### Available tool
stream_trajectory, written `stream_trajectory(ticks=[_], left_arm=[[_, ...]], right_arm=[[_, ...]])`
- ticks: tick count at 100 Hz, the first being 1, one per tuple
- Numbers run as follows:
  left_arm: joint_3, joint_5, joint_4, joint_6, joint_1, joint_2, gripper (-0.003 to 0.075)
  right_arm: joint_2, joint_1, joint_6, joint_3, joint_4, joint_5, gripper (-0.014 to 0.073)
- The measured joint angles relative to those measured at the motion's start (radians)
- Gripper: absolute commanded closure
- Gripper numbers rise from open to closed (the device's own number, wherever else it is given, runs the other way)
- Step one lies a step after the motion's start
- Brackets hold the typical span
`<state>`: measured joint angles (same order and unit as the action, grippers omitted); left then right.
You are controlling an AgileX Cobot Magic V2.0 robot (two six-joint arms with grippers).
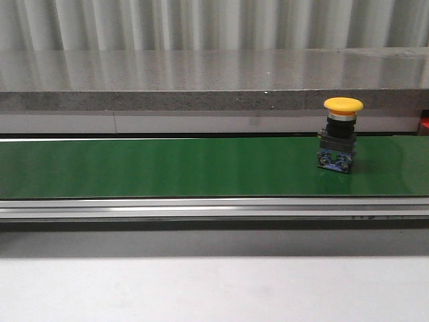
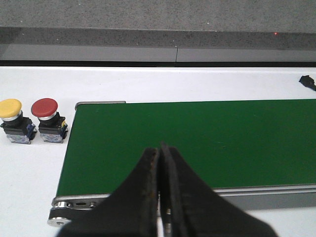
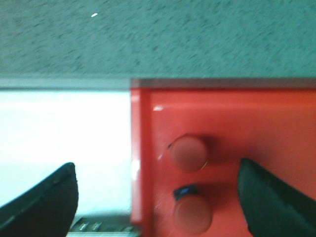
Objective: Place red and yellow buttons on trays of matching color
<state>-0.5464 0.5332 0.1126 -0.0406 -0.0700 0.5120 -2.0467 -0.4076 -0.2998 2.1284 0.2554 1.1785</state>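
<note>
A yellow button (image 1: 342,134) stands upright on the green belt (image 1: 167,168) at the right in the front view; neither gripper shows there. In the left wrist view, another yellow button (image 2: 14,120) and a red button (image 2: 48,118) stand side by side on the white table beyond the belt's end. My left gripper (image 2: 159,153) is shut and empty above the belt. In the right wrist view, two red buttons (image 3: 189,153) (image 3: 192,213) sit in the red tray (image 3: 247,118). My right gripper (image 3: 158,197) hangs wide open above them. No yellow tray is in view.
A grey stone ledge (image 1: 201,80) runs behind the belt. The belt's metal rail (image 1: 201,208) lies along its near side, with white table in front. A small black object (image 2: 308,81) lies on the table at the far edge of the left wrist view.
</note>
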Motion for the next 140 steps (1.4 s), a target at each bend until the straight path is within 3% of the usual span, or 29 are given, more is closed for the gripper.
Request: stream_trajectory(ticks=[37, 68, 96, 112, 140], left_arm=[[0.000, 0.000, 0.000, 0.000, 0.000, 0.000, 0.0740], [0.000, 0.000, 0.000, 0.000, 0.000, 0.000, 0.0740], [0.000, 0.000, 0.000, 0.000, 0.000, 0.000, 0.0740], [0.000, 0.000, 0.000, 0.000, 0.000, 0.000, 0.0740], [0.000, 0.000, 0.000, 0.000, 0.000, 0.000, 0.0740]], right_arm=[[0.120, 0.015, -0.002, -0.068, 0.082, 0.066, -0.0051], [0.365, 0.020, -0.042, -0.473, 0.088, 0.064, -0.0051], [0.584, 0.023, -0.065, -0.821, 0.088, -0.023, -0.0051], [0.644, 0.076, -0.075, -0.907, 0.088, -0.038, -0.0051], [0.648, 0.251, -0.116, -0.917, 0.088, -0.065, -0.0051]])
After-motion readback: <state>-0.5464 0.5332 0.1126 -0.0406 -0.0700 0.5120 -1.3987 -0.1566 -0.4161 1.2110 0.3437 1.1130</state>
